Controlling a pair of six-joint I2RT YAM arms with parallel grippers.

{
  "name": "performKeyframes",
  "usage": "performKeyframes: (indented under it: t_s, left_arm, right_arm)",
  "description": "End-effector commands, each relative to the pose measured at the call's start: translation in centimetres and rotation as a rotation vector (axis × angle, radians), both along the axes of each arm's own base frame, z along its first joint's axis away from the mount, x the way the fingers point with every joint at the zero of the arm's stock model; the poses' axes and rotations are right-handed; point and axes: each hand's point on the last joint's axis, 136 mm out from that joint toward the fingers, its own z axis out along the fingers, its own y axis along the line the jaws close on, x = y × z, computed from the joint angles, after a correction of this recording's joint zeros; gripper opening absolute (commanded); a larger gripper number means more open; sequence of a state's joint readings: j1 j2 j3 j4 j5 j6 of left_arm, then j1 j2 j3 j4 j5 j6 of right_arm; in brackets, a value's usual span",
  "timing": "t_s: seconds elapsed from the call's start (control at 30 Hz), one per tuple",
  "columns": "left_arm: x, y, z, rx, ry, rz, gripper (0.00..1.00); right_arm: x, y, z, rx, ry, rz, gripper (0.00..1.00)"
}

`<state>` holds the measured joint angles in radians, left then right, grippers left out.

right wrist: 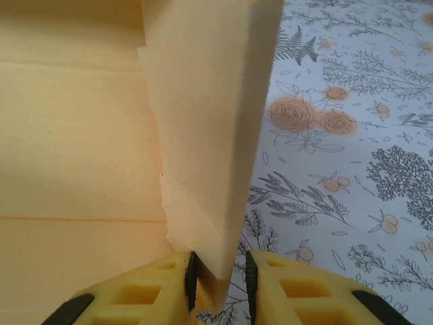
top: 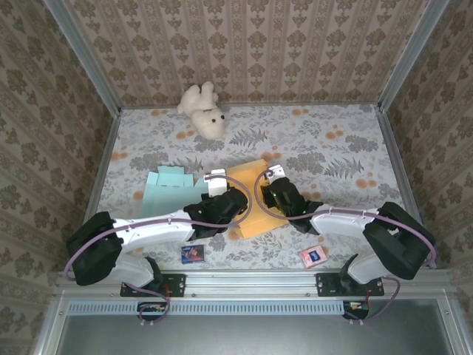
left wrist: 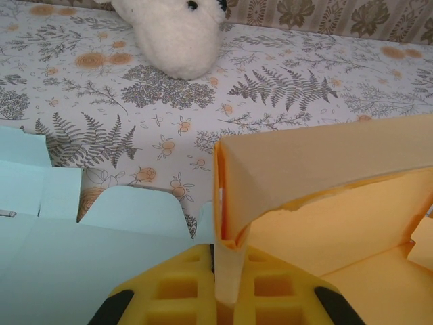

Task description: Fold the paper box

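**Top external view.** The orange paper box (top: 248, 177) lay partly folded near the middle of the table (top: 332, 155), between the two arms. The left gripper (top: 236, 198) met its left edge and the right gripper (top: 275, 194) its right edge. A light blue box blank (top: 166, 188) lay flat just to the left of the orange one. A white plush toy (top: 203, 111) sat near the far wall, well apart from the work. Two small cards lay near the front edge, one dark (top: 192, 254) and one pink (top: 313, 256). Jaw state could not be read from this height.

**Left wrist view.** The left gripper (left wrist: 229, 271) was clenched on an upright flap of the paper box (left wrist: 325, 176), its yellow fingers (left wrist: 183, 288) tight against the sheet on both sides. The flap curved over to the right above the box floor. The light blue box blank (left wrist: 81, 250) lay flat at the left, and the plush toy (left wrist: 179, 34) sat beyond it on the table (left wrist: 304, 88).

**Right wrist view.** A raised wall of the paper box (right wrist: 210, 101) stood between the fingers (right wrist: 298, 294) of the right gripper (right wrist: 220, 274). It lay against the left pad, and a sliver of table (right wrist: 352, 189) showed between it and the right pad. The jaws therefore stood released around the wall, not clamped. The rest of the box spread flat to the left.
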<state>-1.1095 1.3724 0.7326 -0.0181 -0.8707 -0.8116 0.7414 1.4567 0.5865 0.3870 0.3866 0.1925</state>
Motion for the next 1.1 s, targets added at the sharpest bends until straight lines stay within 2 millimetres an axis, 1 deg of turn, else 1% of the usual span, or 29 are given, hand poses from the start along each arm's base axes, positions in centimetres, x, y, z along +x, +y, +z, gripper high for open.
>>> performKeyframes:
  t_s: [0.0, 0.23, 0.33, 0.4, 0.5, 0.6, 0.67, 0.73, 0.83, 0.9, 0.97, 1.0, 1.07]
  left_arm:
    - [0.1, -0.3, 1.6, -0.086, -0.024, -0.002, 0.00]
    - [0.0, -0.6, 1.9, -0.102, -0.022, -0.020, 0.00]
    - [-0.1, -0.4, 1.9, -0.100, -0.022, -0.015, 0.00]
    - [-0.1, -0.2, 1.9, -0.100, -0.024, -0.005, 0.00]
    - [0.0, 0.7, 1.8, -0.086, -0.035, 0.038, 0.00]
    - [0.1, 1.5, 1.6, -0.056, -0.039, 0.082, 0.00]
    - [0.2, 1.5, 1.5, -0.049, -0.041, 0.092, 0.00]
    - [0.3, 1.5, 1.3, -0.046, -0.039, 0.094, 0.00]
    - [0.3, 1.2, 1.1, -0.049, -0.031, 0.086, 0.00]
    - [0.3, 1.1, 1.2, -0.051, -0.032, 0.083, 0.00]
    - [0.3, 1.2, 1.2, -0.051, -0.033, 0.085, 0.00]
    - [0.3, 1.2, 1.2, -0.050, -0.034, 0.088, 0.00]
    - [0.4, 1.2, 1.2, -0.049, -0.036, 0.094, 0.00]
  right_arm:
    - [1.1, 0.4, 0.5, -0.004, -0.016, 0.005, 0.28]
    - [1.8, 1.0, 0.5, -0.003, -0.021, 0.022, 0.28]
    - [2.0, 0.9, 0.4, -0.010, -0.026, 0.007, 0.24]
    - [2.4, -0.1, 0.2, -0.037, -0.028, -0.058, 0.21]
    - [2.8, -3.3, -0.3, -0.123, -0.022, -0.236, 0.11]
    - [2.5, -6.0, -0.7, -0.183, -0.023, -0.379, 0.10]
    - [2.2, -6.8, -0.8, -0.171, -0.026, -0.417, 0.10]
    - [2.1, -6.4, -1.0, -0.141, -0.016, -0.400, 0.11]
    - [2.0, -4.8, -1.1, -0.073, 0.012, -0.331, 0.14]
    - [1.7, -2.8, -1.0, 0.002, 0.017, -0.223, 0.19]
    - [1.3, -1.3, -0.7, 0.066, 0.024, -0.139, 0.28]
    - [1.0, -0.7, -0.5, 0.091, 0.033, -0.106, 0.32]
    - [0.7, -0.1, -0.2, 0.121, 0.040, -0.073, 0.38]
